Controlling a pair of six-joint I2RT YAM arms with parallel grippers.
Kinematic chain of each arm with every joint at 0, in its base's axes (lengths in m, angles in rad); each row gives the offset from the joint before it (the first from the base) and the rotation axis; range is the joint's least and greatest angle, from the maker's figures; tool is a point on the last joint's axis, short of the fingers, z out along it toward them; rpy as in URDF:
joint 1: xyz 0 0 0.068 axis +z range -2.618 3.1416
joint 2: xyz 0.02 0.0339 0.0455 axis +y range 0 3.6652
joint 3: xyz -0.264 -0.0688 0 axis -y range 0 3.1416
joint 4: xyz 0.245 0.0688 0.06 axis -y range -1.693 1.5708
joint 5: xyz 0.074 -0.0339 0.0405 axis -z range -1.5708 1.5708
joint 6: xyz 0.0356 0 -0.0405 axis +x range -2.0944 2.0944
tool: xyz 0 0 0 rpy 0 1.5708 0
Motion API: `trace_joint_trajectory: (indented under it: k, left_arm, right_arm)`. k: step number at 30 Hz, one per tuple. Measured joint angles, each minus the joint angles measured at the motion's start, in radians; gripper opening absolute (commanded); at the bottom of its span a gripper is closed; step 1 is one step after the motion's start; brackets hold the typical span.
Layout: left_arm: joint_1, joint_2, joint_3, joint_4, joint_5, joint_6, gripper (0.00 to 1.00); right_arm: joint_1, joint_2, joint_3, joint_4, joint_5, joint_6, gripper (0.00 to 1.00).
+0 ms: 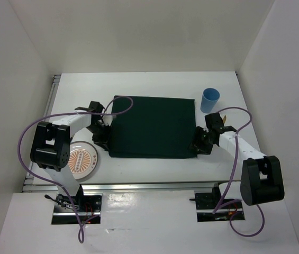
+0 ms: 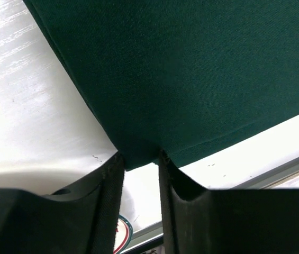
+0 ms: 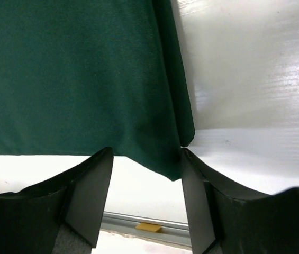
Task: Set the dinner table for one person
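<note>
A dark green cloth (image 1: 154, 126) lies flat in the middle of the white dinner table (image 1: 154, 84). My left gripper (image 1: 100, 138) is at the cloth's near left corner. In the left wrist view (image 2: 139, 159) its jaws stand slightly apart, with the cloth (image 2: 181, 69) corner between the tips. My right gripper (image 1: 199, 144) is at the near right corner. In the right wrist view (image 3: 145, 153) its jaws are wide open, with the corner of the cloth (image 3: 70, 74) between the tips, touching the right finger.
A round plate with an orange pattern (image 1: 81, 160) lies left of the cloth near the front rail; its rim shows in the left wrist view (image 2: 121, 233). A blue cup (image 1: 210, 99) stands beyond the cloth's far right corner. An aluminium rail (image 3: 138, 219) runs along the near edge.
</note>
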Motion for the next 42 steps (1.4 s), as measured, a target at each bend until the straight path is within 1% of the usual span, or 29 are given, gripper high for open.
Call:
trace_joint_trajectory:
  k: [1, 2, 4, 5, 6, 7, 8, 9, 10, 11, 16, 19, 20, 21, 23, 24, 25, 26, 31, 34, 38, 39, 42]
  left_arm:
    - [0.000, 0.000, 0.000, 0.000, 0.000, 0.002, 0.34]
    - [0.001, 0.000, 0.000, 0.000, 0.001, 0.007, 0.27]
    - [0.000, 0.000, 0.000, 0.000, 0.005, 0.016, 0.17]
    - [0.001, 0.000, 0.000, 0.000, 0.007, 0.016, 0.11]
    - [0.000, 0.000, 0.000, 0.000, 0.008, 0.018, 0.11]
    - [0.001, 0.000, 0.000, 0.000, 0.011, 0.021, 0.06]
    - [0.001, 0.000, 0.000, 0.000, 0.015, 0.021, 0.04]
    - [0.001, 0.000, 0.000, 0.000, 0.018, 0.021, 0.03]
    - [0.000, 0.000, 0.000, 0.000, 0.020, 0.023, 0.01]
    - [0.000, 0.000, 0.000, 0.000, 0.022, 0.023, 0.00]
    - [0.000, 0.000, 0.000, 0.000, 0.022, 0.023, 0.00]
    - [0.000, -0.002, 0.000, 0.000, 0.020, 0.023, 0.00]
    - [0.000, -0.005, 0.000, 0.000, 0.018, 0.024, 0.00]
    - [0.000, -0.006, 0.000, 0.000, 0.017, 0.024, 0.00]
    - [0.000, -0.015, 0.000, 0.000, 0.016, 0.026, 0.00]
    - [0.000, -0.018, 0.000, -0.001, 0.016, 0.026, 0.00]
    - [0.000, -0.021, 0.000, -0.001, 0.014, 0.026, 0.00]
    - [0.000, -0.023, 0.000, -0.001, 0.013, 0.026, 0.00]
    - [0.000, -0.035, 0.000, -0.005, -0.009, 0.044, 0.00]
    - [0.000, -0.039, 0.014, -0.019, -0.021, 0.047, 0.00]
    - [0.000, -0.051, 0.070, -0.037, -0.028, 0.056, 0.00]
    - [0.000, -0.053, 0.078, -0.037, -0.028, 0.062, 0.00]
    - [0.000, -0.065, 0.105, -0.045, -0.029, 0.073, 0.00]
  right_arm:
    - [0.000, 0.000, -0.001, 0.000, 0.003, 0.009, 0.58]
    - [0.000, 0.001, -0.005, 0.003, 0.004, 0.018, 0.52]
    - [0.000, 0.003, -0.019, 0.006, 0.007, 0.033, 0.44]
    - [0.000, 0.007, -0.033, 0.008, 0.012, 0.041, 0.39]
    - [0.000, 0.010, -0.040, 0.008, 0.015, 0.043, 0.39]
    - [0.000, 0.013, -0.049, 0.008, 0.018, 0.052, 0.39]
    - [0.000, 0.015, -0.056, 0.007, 0.019, 0.057, 0.39]
    - [0.000, 0.016, -0.060, 0.007, 0.019, 0.061, 0.43]
    - [0.000, 0.016, -0.062, 0.005, 0.020, 0.070, 0.58]
    - [0.000, 0.016, -0.063, 0.005, 0.021, 0.077, 0.59]
    - [0.000, 0.009, -0.065, 0.002, 0.027, 0.104, 0.59]
    - [0.000, -0.005, -0.073, 0.007, 0.028, 0.120, 0.50]
    - [0.000, -0.012, -0.082, 0.008, 0.027, 0.123, 0.36]
    - [0.000, -0.020, -0.097, 0.009, 0.025, 0.127, 0.28]
    - [0.000, -0.024, -0.116, 0.008, 0.024, 0.133, 0.17]
    - [0.000, -0.024, -0.119, 0.009, 0.023, 0.137, 0.06]
    - [0.000, -0.024, -0.119, 0.010, 0.020, 0.140, 0.02]
    - [0.000, -0.025, -0.119, 0.012, 0.017, 0.142, 0.00]
    - [0.000, -0.034, -0.105, -0.004, 0.018, 0.141, 0.00]
    - [0.000, -0.047, -0.056, -0.038, 0.019, 0.130, 0.00]
    - [0.000, -0.049, 0.045, -0.063, 0.022, 0.101, 0.00]
    - [0.000, -0.049, 0.063, -0.062, 0.022, 0.096, 0.02]
    - [0.000, -0.047, 0.086, -0.063, 0.020, 0.079, 0.16]
